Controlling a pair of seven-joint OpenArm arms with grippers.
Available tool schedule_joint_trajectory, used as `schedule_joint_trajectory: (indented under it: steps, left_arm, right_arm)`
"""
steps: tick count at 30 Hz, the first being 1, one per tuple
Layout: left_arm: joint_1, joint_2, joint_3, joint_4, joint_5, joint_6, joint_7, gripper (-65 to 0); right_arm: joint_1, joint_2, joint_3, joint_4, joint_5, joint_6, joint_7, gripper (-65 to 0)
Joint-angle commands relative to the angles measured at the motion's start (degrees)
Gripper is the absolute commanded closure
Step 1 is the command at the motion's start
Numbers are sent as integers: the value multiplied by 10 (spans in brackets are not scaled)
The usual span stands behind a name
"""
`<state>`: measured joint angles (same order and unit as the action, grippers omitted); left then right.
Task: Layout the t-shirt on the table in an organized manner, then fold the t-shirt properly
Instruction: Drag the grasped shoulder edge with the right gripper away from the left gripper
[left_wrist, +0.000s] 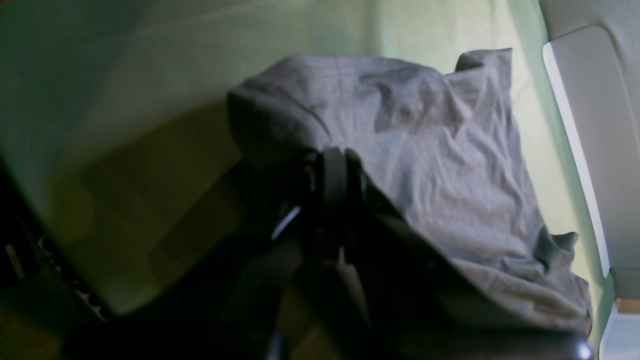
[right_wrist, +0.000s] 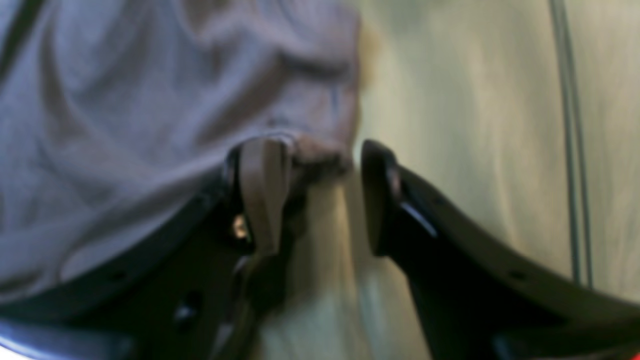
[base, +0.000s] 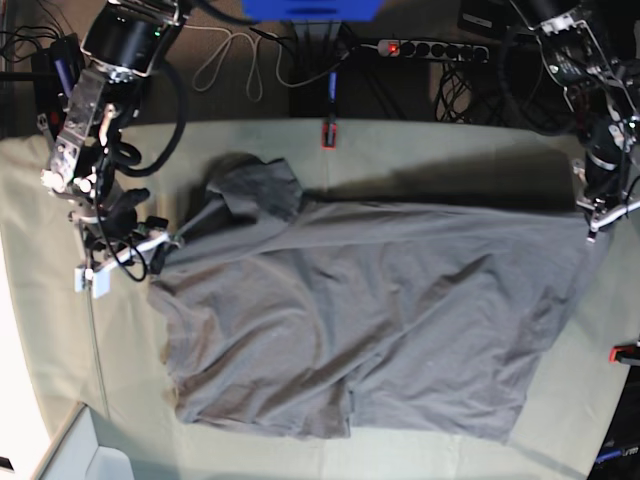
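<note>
Table (base: 420, 150) margins bare around t-shirt (base: 380, 320).

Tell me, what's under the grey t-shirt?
The t-shirt lies on the table, covered in pale green cloth. Only cloth shows around its edges; whatever is beneath its middle is hidden.

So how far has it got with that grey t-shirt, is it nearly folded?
Not nearly. The t-shirt is mostly spread over the table, though wrinkled, with one sleeve bunched. In hand: the left hand is shut on the shirt's edge, while the right hand has its jaws apart with a bit of fabric at one finger. Left to do: smoothing it out and every fold.
</note>
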<state>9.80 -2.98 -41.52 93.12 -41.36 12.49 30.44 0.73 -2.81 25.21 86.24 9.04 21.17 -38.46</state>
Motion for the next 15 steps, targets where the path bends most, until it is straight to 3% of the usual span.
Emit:
schedule_joint_trajectory:
  steps: [1,3,8,12,15]
  left_arm:
    - [-4,-8,0,13,0,-2,-10,-1]
    - [-4,-8,0,13,0,-2,-10,-1]
    - [-5,-7,-1,13,0,-2,-10,-1]
    - [-4,-7,-3,13,0,-2,-10,-1]
    - [-4,-7,-3,13,0,-2,-10,-1]
  right_arm:
    - [-8,3,0,20,6,13,11,-289]
    - [-31,1,-2,41,6,13,13,-291]
    - [-88,-37,-4,89,6,13,15,-292]
    - [-100,-56,-4,87,6,55,11,-292]
    - [-100,-60,-19,86,6,58,11,-292]
